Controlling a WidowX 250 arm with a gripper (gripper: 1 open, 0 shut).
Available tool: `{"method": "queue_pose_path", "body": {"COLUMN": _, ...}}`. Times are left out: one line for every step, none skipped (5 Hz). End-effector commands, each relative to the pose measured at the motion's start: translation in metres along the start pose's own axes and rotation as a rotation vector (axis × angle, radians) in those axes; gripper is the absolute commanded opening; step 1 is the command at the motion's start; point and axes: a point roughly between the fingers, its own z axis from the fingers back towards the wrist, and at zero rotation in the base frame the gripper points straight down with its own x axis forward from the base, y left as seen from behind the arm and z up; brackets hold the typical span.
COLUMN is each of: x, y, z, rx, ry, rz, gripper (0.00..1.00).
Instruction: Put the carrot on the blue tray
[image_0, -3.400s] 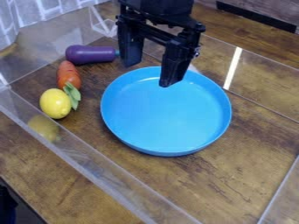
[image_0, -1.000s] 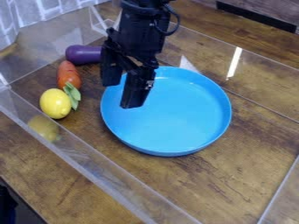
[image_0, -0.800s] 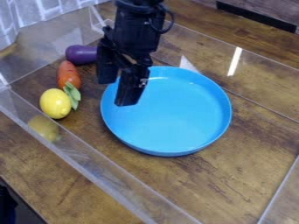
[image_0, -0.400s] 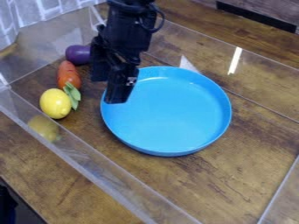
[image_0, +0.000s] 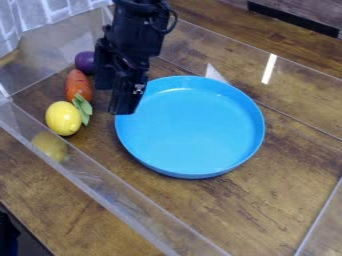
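Note:
The carrot (image_0: 79, 85), orange-red with a green leafy end near the lemon, lies on the wooden table left of the blue tray (image_0: 201, 135). The tray is a wide round bright-blue dish with nothing in it. My black gripper (image_0: 115, 87) hangs open, its two fingers pointing down over the tray's left rim, just right of the carrot. One finger (image_0: 127, 96) stands above the rim; the other is nearer the carrot. Nothing is between the fingers.
A yellow lemon (image_0: 62, 118) sits just in front of the carrot. A purple eggplant (image_0: 86, 61) lies behind it, partly hidden by my arm. Clear plastic walls (image_0: 80, 160) border the work area at left and front.
My gripper has moved left, from over the tray's inside to its left rim beside the carrot. It stays open. The carrot, lemon and tray have not moved.

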Motion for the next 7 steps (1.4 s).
{"method": "queue_pose_path", "body": {"x": -0.007, "y": 0.011, "z": 0.014, "rx": 0.029, "ry": -0.039, "rz": 0.012, "gripper": 1.0}}
{"method": "queue_pose_path", "body": {"x": -0.01, "y": 0.014, "z": 0.014, "rx": 0.033, "ry": -0.039, "rz": 0.012, "gripper": 1.0}}
{"method": "queue_pose_path", "body": {"x": -0.014, "y": 0.019, "z": 0.015, "rx": 0.039, "ry": -0.045, "rz": 0.013, "gripper": 1.0}}
{"method": "queue_pose_path", "body": {"x": -0.011, "y": 0.023, "z": 0.011, "rx": 0.044, "ry": -0.044, "rz": 0.019, "gripper": 1.0}}
{"method": "queue_pose_path", "body": {"x": -0.008, "y": 0.026, "z": 0.007, "rx": 0.047, "ry": -0.041, "rz": 0.025, "gripper": 1.0}}
{"method": "queue_pose_path", "body": {"x": -0.005, "y": 0.03, "z": 0.003, "rx": 0.051, "ry": -0.039, "rz": 0.031, "gripper": 1.0}}
{"method": "queue_pose_path", "body": {"x": -0.001, "y": 0.035, "z": -0.001, "rx": 0.056, "ry": -0.039, "rz": 0.037, "gripper": 1.0}}
